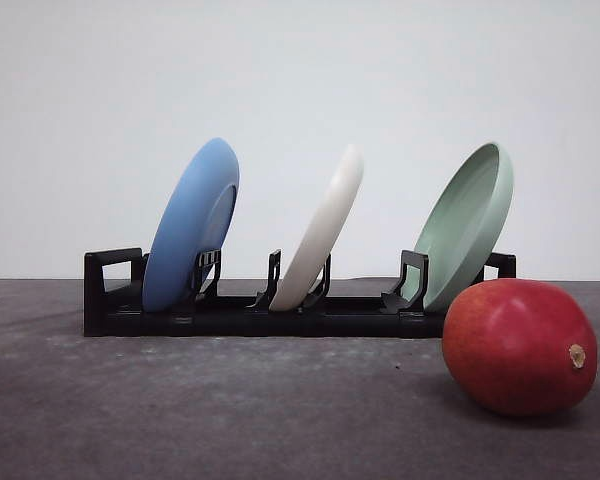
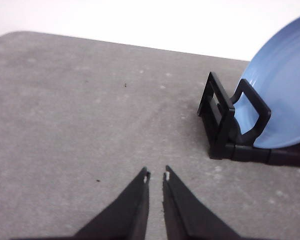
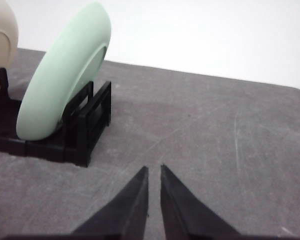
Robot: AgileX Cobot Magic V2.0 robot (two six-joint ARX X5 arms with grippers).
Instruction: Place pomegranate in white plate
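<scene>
Front view: a black rack across the grey table, holding three plates on edge, all tilted to the right. Blue plate in the left slot, white plate in the middle slot, pale green plate in the right slot. Nearer the camera and to the right, the pomegranate lying on the table, red and glossy, tan stem nub turned to the right. Overlaps the rack's right end in the picture; touching it or not, cannot tell. Well apart from the white plate, with the green plate between.

Left wrist view: the left gripper above bare table, its two dark fingertips drawn close together with a thin gap, nothing between them. Ahead and to one side, the end of the rack with the blue plate leaning in it, seen from its inner face.

Right wrist view: the right gripper likewise narrowed to a slim gap over bare table, holding nothing. Near it, the other end of the rack carrying the pale green plate, seen from the back, and at the picture's edge a sliver of the white plate.
</scene>
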